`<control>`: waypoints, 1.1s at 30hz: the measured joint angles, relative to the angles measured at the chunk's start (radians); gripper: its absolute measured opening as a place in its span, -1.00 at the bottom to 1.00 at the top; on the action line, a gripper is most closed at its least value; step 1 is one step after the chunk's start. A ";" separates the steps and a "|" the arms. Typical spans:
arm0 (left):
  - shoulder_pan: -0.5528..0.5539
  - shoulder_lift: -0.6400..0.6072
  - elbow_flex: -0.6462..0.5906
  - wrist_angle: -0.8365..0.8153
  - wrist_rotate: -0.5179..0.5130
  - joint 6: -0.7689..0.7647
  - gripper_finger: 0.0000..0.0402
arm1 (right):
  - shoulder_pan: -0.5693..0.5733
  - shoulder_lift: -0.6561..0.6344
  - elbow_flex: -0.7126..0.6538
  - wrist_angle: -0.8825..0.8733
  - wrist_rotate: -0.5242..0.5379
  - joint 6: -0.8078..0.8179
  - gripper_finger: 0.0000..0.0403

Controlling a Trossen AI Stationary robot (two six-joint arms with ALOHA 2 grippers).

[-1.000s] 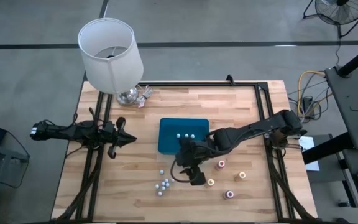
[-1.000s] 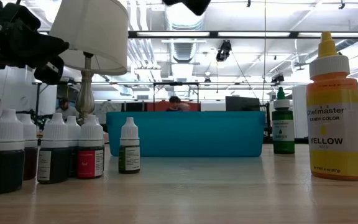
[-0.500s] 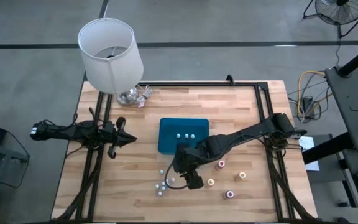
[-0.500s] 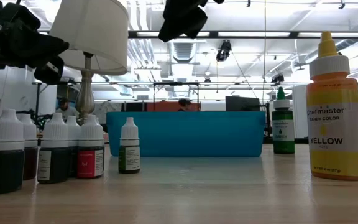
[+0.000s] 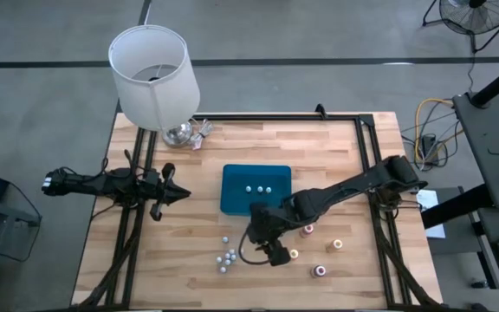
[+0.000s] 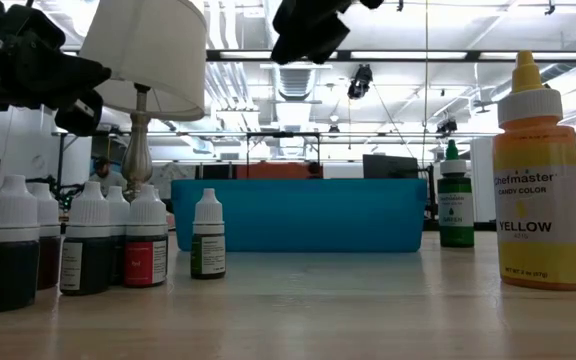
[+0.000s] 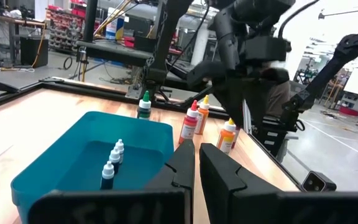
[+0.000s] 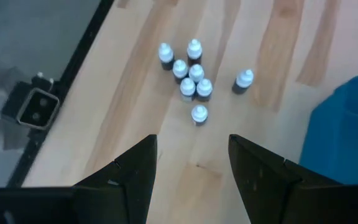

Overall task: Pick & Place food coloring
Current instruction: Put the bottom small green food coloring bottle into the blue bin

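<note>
Right claw (image 8: pixel 191 163) spread apart, empty, above clustered food coloring (image 8: pixel 189 77). Light, tippy, slick; pinch outlying bottle's body. Left claw (image 7: pixel 196 168) pressed together, idle.

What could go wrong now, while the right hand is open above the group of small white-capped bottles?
The small bottles stand tightly together, so the open right hand may knock over neighbours when it takes one. One single bottle stands close to the blue tray and the arm could brush it.

Pale striped wood table (image 5: pixel 336 156) — smooth blue plastic tray (image 5: pixel 232 186), shiny metal lamp base (image 5: pixel 178 133).
</note>
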 joint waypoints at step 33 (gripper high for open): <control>0.000 0.000 0.000 0.000 0.000 0.000 -1.00 | -0.054 0.149 -0.013 0.258 -0.071 -0.075 -0.05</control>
